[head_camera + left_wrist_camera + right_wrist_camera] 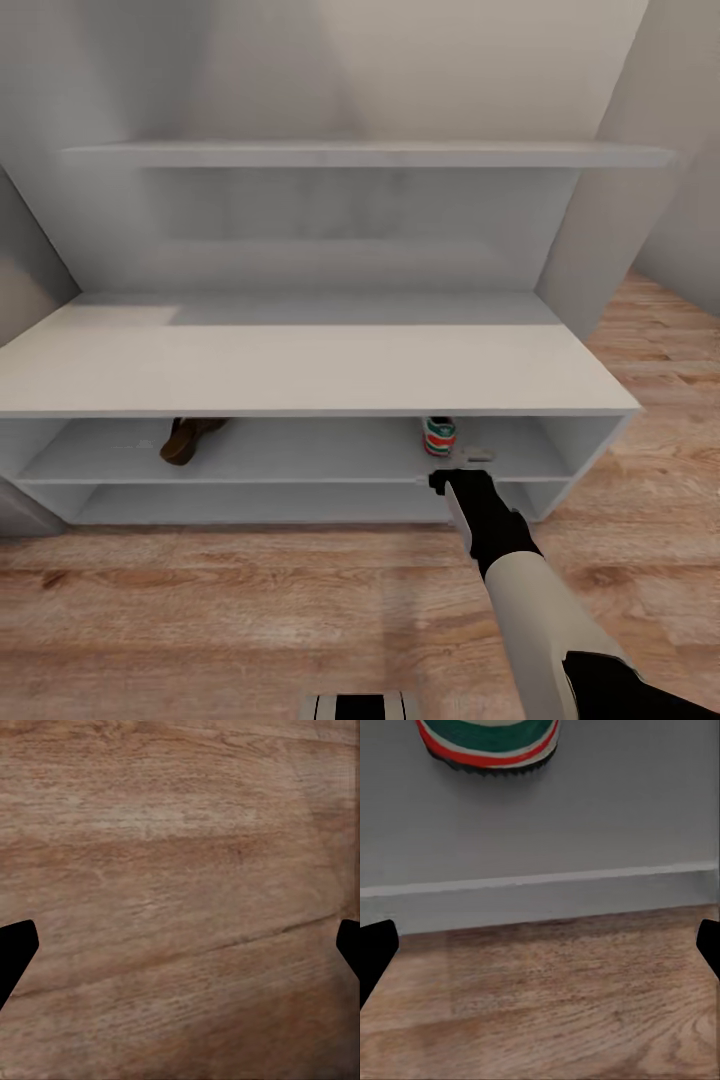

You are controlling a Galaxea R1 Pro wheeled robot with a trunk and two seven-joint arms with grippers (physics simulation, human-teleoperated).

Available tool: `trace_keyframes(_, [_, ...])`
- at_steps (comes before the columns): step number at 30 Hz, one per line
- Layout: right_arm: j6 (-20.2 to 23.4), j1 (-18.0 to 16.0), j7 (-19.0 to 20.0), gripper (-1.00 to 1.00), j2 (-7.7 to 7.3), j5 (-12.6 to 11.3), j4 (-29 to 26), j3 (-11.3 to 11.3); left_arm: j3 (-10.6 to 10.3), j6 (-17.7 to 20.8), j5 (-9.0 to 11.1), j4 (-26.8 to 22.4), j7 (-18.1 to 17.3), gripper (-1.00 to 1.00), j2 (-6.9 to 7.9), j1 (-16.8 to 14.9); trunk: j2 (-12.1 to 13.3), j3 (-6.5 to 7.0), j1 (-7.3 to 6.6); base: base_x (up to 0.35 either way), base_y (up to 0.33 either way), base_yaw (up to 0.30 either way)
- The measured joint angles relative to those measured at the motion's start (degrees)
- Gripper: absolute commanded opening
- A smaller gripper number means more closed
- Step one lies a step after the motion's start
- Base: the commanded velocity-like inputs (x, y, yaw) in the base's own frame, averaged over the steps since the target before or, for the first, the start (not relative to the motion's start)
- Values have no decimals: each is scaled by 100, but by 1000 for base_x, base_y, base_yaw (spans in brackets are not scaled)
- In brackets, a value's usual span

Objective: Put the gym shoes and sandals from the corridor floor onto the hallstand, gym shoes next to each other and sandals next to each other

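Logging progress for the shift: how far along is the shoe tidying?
One gym shoe and one sandal sit on the hallstand's upper shelf, far apart. The right claw is open and empty in front of the shoe. The other shoe and sandal remain to be placed beside their mates.

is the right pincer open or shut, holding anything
Open and empty: in the right wrist view its fingertips sit far apart over floor, with the gym shoe resting on the hallstand shelf beyond.

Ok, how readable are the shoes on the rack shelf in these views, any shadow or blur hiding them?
Head view: the brown leather-look sandal and the cream sneaker with green stripes sit half hidden in shade under the pale grey hallstand top. Right wrist view: the sneaker's heel is evenly lit, cropped by the frame. Left wrist view: wood-grain floor, slightly soft.
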Motion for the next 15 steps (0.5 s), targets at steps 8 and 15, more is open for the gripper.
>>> trace_keyframes(8, [0,0,0,100,0,0,-2,0,0,0,0,0,0,100,0,0,0,0,0,-334,0,0])
trace_keyframes(15, [0,0,0,100,0,0,-4,0,0,0,0,0,0,100,0,0,0,0,0,-335,0,0])
